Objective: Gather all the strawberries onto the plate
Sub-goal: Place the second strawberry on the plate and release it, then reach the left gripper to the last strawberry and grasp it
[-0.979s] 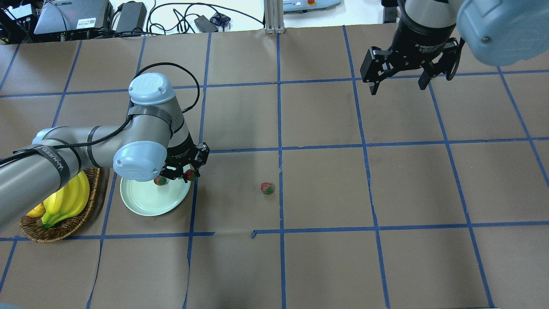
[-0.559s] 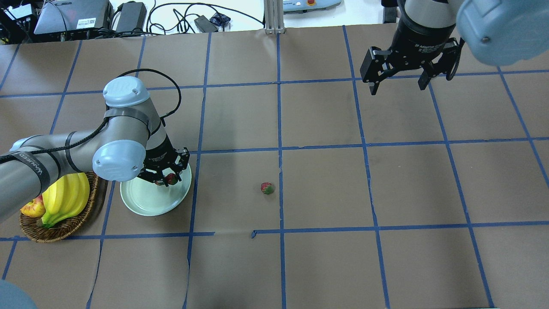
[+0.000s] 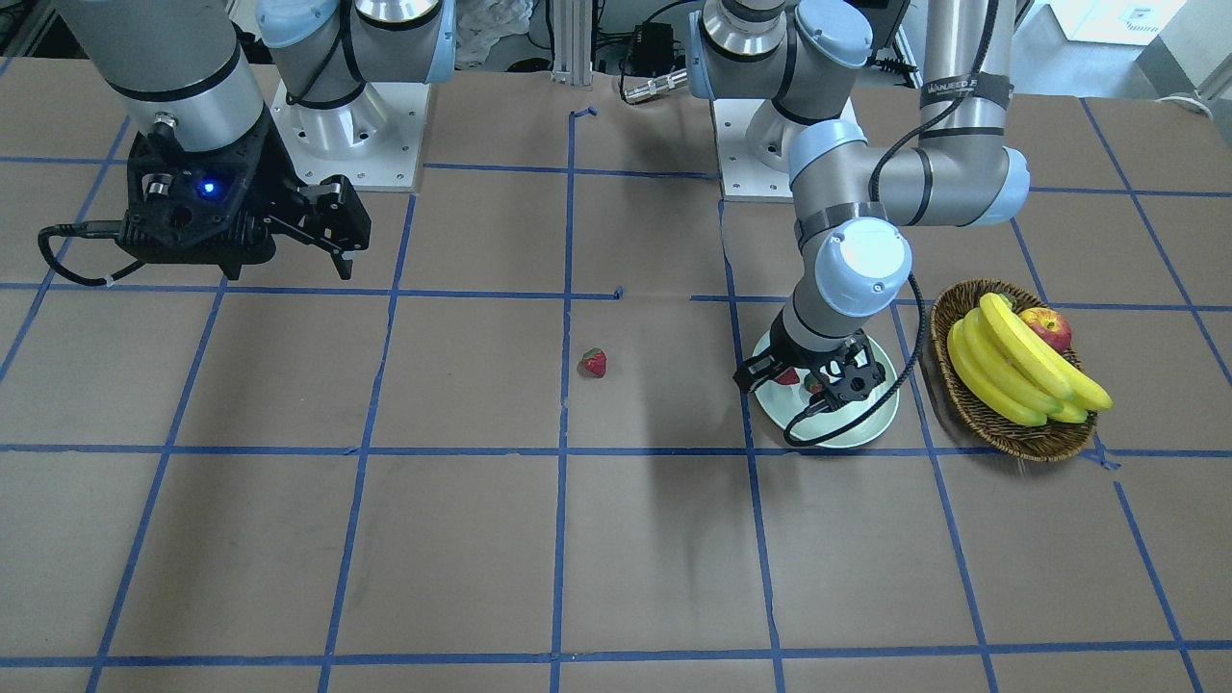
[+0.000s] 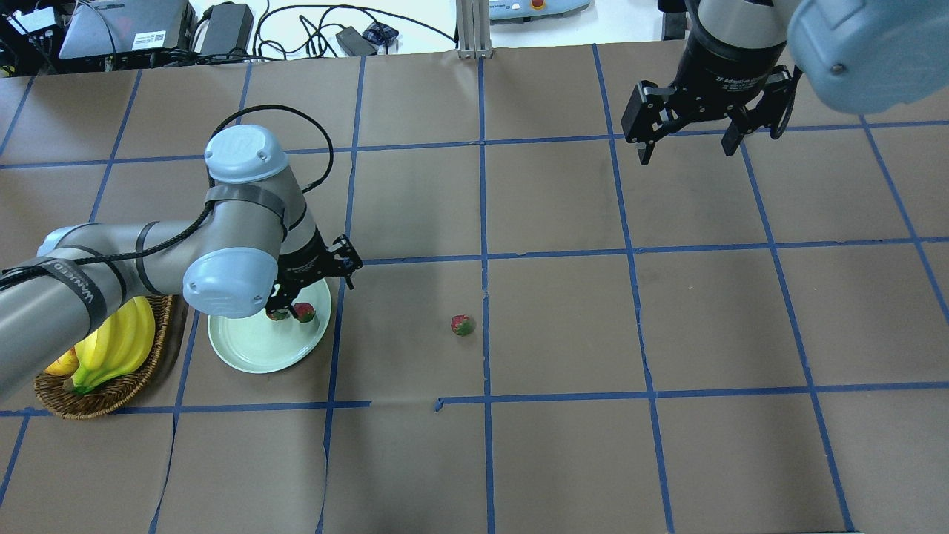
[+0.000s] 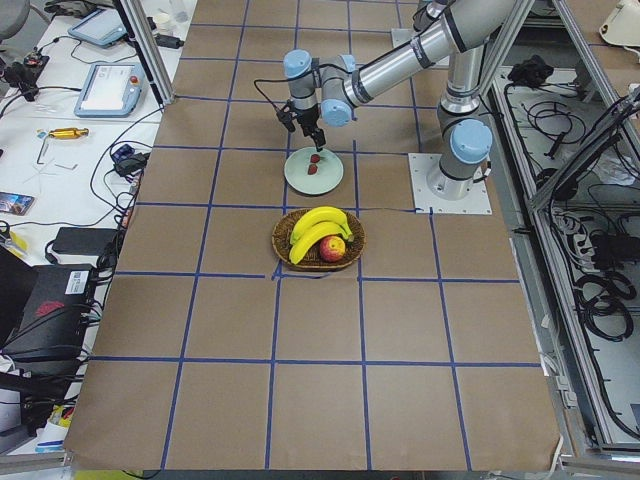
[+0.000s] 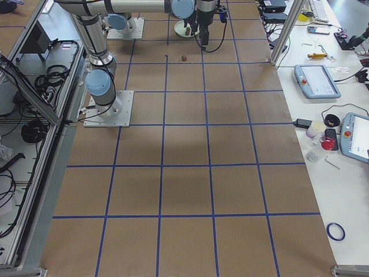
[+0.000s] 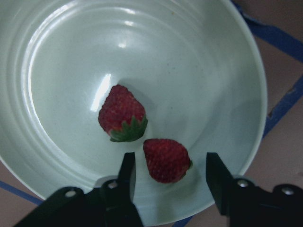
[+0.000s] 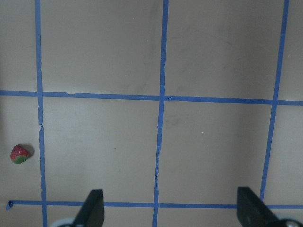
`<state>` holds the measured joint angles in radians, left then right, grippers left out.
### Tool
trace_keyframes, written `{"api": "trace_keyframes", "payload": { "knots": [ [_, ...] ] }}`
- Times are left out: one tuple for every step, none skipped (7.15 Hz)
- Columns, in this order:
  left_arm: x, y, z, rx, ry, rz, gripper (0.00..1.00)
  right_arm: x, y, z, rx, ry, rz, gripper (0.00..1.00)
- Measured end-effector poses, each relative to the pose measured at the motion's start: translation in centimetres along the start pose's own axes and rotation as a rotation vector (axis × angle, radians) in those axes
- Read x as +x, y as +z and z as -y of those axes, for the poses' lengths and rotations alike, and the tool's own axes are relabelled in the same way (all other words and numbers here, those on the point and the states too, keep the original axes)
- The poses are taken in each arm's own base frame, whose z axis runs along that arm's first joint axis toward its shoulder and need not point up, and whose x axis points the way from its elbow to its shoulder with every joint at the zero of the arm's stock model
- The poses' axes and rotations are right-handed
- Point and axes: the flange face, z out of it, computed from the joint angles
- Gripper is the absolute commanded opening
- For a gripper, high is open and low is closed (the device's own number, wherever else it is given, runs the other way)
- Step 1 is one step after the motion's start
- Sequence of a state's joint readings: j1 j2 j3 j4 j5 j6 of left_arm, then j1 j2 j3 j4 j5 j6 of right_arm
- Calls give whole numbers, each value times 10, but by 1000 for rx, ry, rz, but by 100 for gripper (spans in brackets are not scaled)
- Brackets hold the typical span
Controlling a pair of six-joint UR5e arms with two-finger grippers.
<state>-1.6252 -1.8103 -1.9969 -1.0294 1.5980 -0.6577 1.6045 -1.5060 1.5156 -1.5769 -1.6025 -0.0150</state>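
While the left gripper (image 7: 170, 161) hovers low over the plate (image 7: 189, 71), its fingers (image 7: 127, 172) stand open either side of one strawberry (image 7: 165, 160). A second strawberry (image 7: 122, 113) lies just beside it in the plate. The third strawberry (image 4: 462, 325) sits on the bench (image 4: 563, 326), well apart. The right gripper (image 4: 687, 148) hangs open and empty.

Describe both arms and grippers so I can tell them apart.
Left arm and right arm: grey tubes, light blue joint caps. Left gripper and right gripper: black. Left arm carries a black cable under black straps, one lettered white. Right gripper's collar has white lettering, its mount a blue light.
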Motion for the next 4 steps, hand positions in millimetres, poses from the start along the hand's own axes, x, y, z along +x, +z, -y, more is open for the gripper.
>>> {"api": "trace_keyframes", "payload": {
  "knots": [
    [35, -12, -27, 7, -76, -38, 100, 0, 0, 0, 0, 0, 0, 100],
    [66, -21, -55, -2, -142, -78, 100, 0, 0, 0, -1, 0, 1, 100],
    [92, -24, -80, -16, -168, -114, 98, -1, 0, 0, -2, 0, 1, 100],
    [111, -15, -101, -25, -135, -127, 97, -1, 1, 0, -3, 0, 1, 100]
  ]
}}
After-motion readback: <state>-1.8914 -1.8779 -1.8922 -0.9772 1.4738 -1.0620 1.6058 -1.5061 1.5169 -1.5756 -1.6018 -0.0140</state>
